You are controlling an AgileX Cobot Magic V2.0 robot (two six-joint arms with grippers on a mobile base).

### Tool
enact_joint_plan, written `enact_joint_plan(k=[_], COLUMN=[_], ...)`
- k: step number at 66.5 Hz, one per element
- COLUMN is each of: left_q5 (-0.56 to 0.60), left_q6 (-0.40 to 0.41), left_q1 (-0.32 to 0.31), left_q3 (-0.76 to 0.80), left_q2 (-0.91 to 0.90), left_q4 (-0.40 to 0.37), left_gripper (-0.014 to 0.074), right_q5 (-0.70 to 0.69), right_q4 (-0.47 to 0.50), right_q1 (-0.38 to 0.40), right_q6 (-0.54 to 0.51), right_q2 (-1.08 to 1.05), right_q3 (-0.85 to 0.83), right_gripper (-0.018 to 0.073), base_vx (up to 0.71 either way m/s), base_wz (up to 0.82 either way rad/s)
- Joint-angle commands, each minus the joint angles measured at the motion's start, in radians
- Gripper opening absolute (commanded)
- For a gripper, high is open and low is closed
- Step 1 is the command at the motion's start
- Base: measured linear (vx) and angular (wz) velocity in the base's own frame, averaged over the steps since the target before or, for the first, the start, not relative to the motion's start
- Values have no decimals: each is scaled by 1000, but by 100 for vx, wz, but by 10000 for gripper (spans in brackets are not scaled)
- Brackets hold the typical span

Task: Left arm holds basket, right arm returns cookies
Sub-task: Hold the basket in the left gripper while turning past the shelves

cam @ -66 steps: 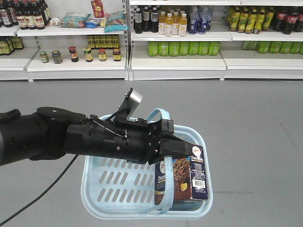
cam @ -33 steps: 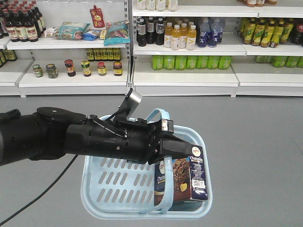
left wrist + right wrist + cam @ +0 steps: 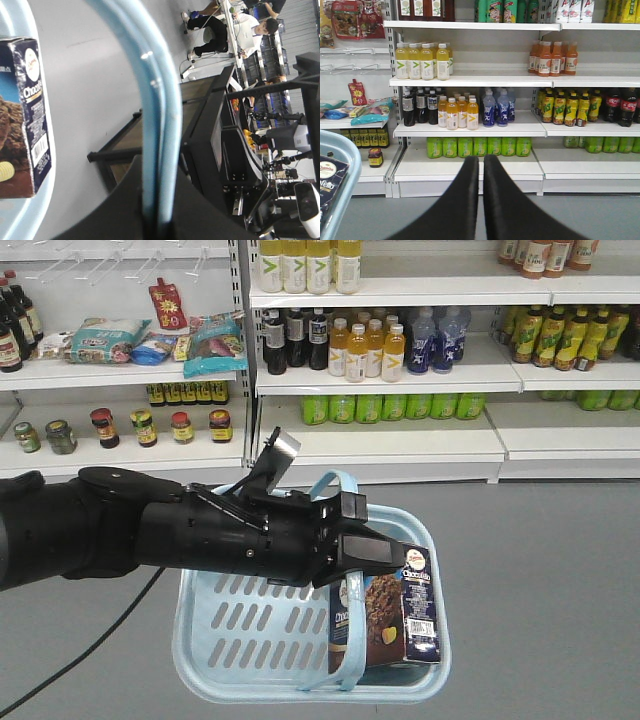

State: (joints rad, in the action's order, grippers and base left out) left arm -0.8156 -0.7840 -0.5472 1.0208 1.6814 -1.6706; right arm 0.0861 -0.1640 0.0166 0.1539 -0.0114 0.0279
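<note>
Left gripper (image 3: 366,553) clamped on both handles (image 3: 161,120) of basket (image 3: 203,645), gathered between jaws. Cookies (image 3: 391,616) seen upright in basket's near right corner. Right gripper (image 3: 481,161): jaws pressed together, nothing held, shelves (image 3: 470,131) faced.

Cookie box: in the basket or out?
In. The cookies stand upright inside the basket, at its image-right end; right gripper is shut, holding nothing.

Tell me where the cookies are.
Front view: the cookies stand upright in the basket's right end, just under the left gripper clamped on its handles.
</note>
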Motion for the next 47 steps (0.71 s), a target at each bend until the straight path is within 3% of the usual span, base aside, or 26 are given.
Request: enact_joint_plan(k=[1, 47], left_q5=[-54, -54], left_q6=[-7, -7], left_q1=[-3, -3], left_q3=[29, 29], left_q2=[-53, -53], left_q4=[-109, -109], left_gripper=[-3, -3], right_q5=[-73, -73], right_q4=[-11, -11], right_q1=[4, 4], right_q6=[1, 1], right_q2=[-12, -12], right_q3=[18, 18], right_gripper=[-6, -6], base_vx=[49, 44], base_wz=[-3, 1])
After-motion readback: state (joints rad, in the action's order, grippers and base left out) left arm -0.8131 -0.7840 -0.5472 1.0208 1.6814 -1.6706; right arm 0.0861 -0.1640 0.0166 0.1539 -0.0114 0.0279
